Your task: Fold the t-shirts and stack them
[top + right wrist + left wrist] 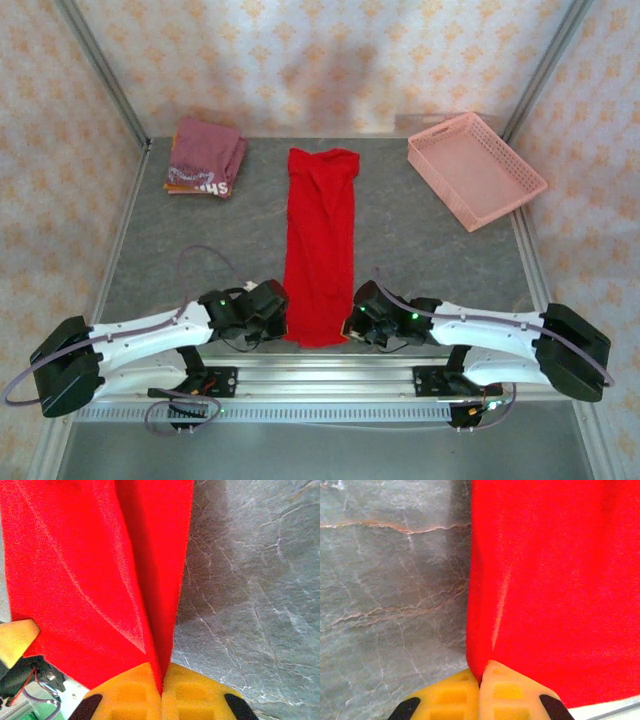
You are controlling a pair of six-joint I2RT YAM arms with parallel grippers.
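Lying well ahead and left of my left pincer (280,318), a folded maroon-pink cloth t-shirt with white lettering (205,152) rests on the grey stone-patterned table (430,250). That pincer pinches the near left edge of a long bright red cloth t-shirt (320,240) stretching ahead between both pincers; my right pincer (358,322) pinches its near right edge. A pink plastic lattice basket (478,170) sits well ahead, rightward.

You have bare table (190,260) open left of the red shirt (320,240) and right of it. The far left corner is taken by the folded shirts (205,157), the far right by the basket (478,170). At the near edge the left gripper (280,312) and right gripper (357,315) flank the shirt, each pinched on its edge. The walls (320,60) close three sides.
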